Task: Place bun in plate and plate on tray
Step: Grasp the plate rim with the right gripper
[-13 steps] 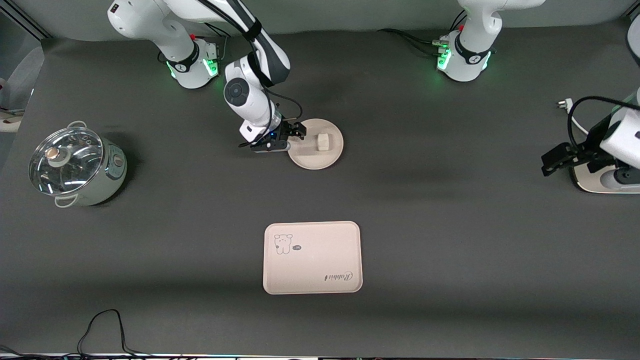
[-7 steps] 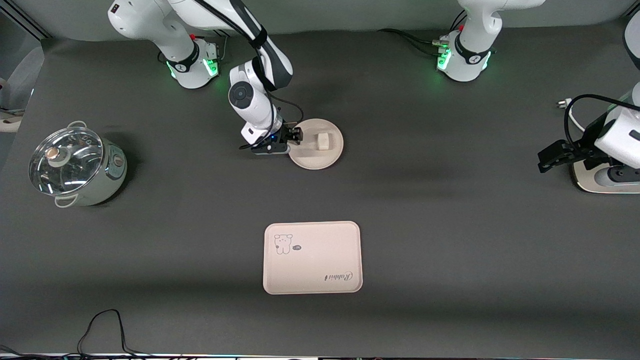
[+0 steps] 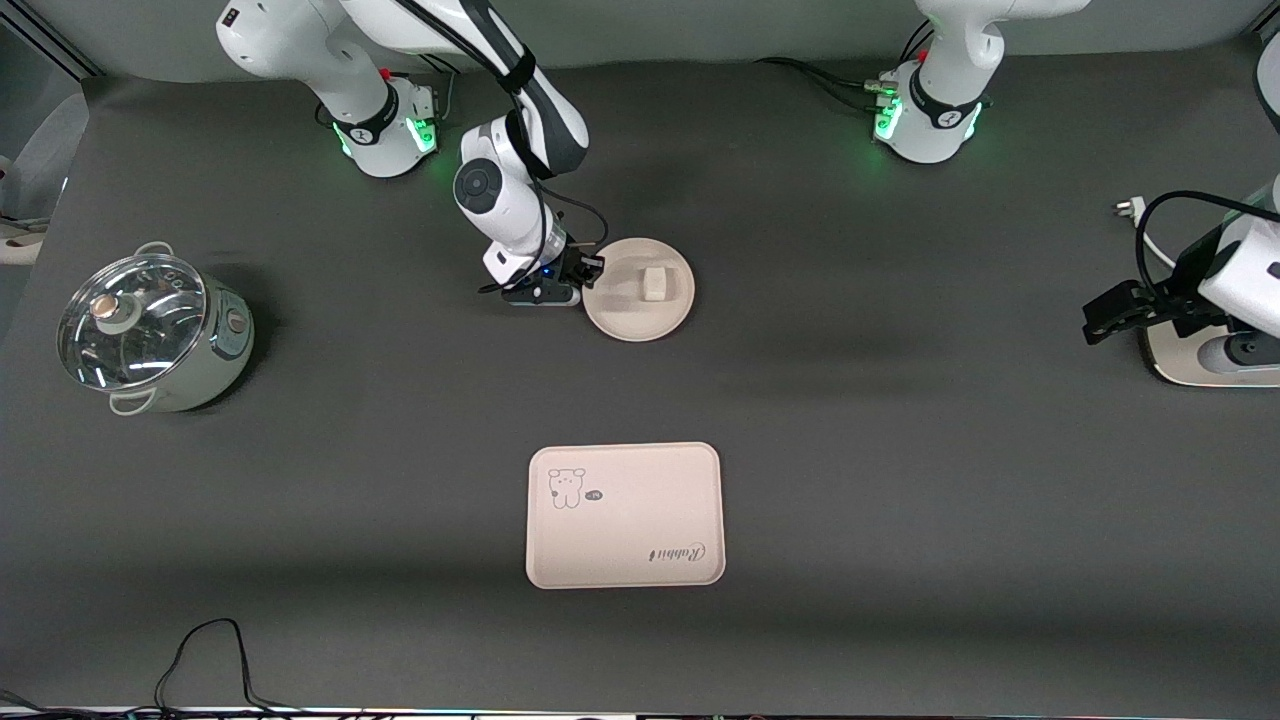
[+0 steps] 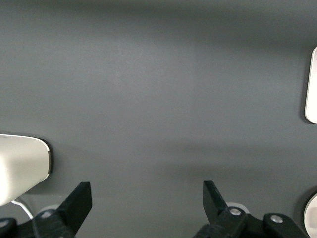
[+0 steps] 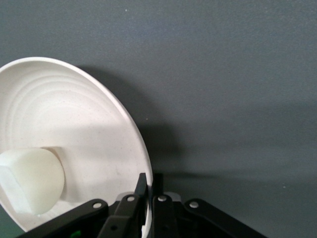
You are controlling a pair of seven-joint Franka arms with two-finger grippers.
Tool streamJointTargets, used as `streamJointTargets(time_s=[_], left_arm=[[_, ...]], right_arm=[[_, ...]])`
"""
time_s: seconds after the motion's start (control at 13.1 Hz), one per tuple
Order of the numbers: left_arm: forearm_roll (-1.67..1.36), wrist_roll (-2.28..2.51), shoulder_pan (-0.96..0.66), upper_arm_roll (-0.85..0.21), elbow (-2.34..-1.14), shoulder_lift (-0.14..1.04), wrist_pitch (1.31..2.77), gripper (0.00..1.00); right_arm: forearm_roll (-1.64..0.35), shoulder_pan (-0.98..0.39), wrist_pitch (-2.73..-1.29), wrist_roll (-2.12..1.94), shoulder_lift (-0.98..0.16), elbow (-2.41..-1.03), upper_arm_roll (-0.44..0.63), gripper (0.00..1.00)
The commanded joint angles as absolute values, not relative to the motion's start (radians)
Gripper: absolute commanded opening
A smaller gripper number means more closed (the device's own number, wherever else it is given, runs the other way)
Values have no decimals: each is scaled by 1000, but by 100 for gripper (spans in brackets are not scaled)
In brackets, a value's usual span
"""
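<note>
The round cream plate (image 3: 640,300) lies on the table with the white bun (image 3: 655,283) in it. My right gripper (image 3: 588,272) is shut on the plate's rim at the side toward the right arm's end. In the right wrist view the rim (image 5: 141,163) sits pinched between the two fingers of the right gripper (image 5: 150,183), and the bun (image 5: 32,179) rests inside. The cream-pink tray (image 3: 625,515) with the bear drawing lies nearer the front camera. My left gripper (image 3: 1105,322) is open and empty over the table at the left arm's end; it also shows in the left wrist view (image 4: 147,196).
A white electric pot with a glass lid (image 3: 150,332) stands at the right arm's end. A white device (image 3: 1215,362) and cable lie under the left arm. A black cable (image 3: 205,650) lies at the front edge.
The right gripper has closed on the plate's rim, and the plate with the bun has shifted slightly toward the left arm's end. The left gripper has swayed a little.
</note>
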State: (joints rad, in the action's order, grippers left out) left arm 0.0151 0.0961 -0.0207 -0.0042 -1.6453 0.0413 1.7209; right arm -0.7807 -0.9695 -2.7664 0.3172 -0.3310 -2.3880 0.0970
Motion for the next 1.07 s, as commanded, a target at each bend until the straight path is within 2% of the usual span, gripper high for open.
streamJointTargets(time_s=[0.0,0.15,0.3,0.53,0.76,0.99], left_arm=[[15,83,-14,-6,-1690,-6,1723,100],[17,83,-12,-6,-1704,-8,1726,100],[18,83,-2,-6,-1706,-9,1723,100],[17,83,0,-6,-1718,-20,1723,100],[17,83,0,-6,-1721,-21,1733,100],[17,81,0,-6,-1727,-15,1747,100]], right_arm=[[-808,-989,-2764,316,-308,-2382,113,0],[-798,-980,-2690,314,-260,-2375,135,0],[-781,-980,-2587,307,-183,-2364,202,0],[-654,-982,-2346,313,-92,-2288,334,0],[-585,-980,-2153,313,-90,-2136,438,0],[-545,-976,-1987,310,-145,-1921,527,0]])
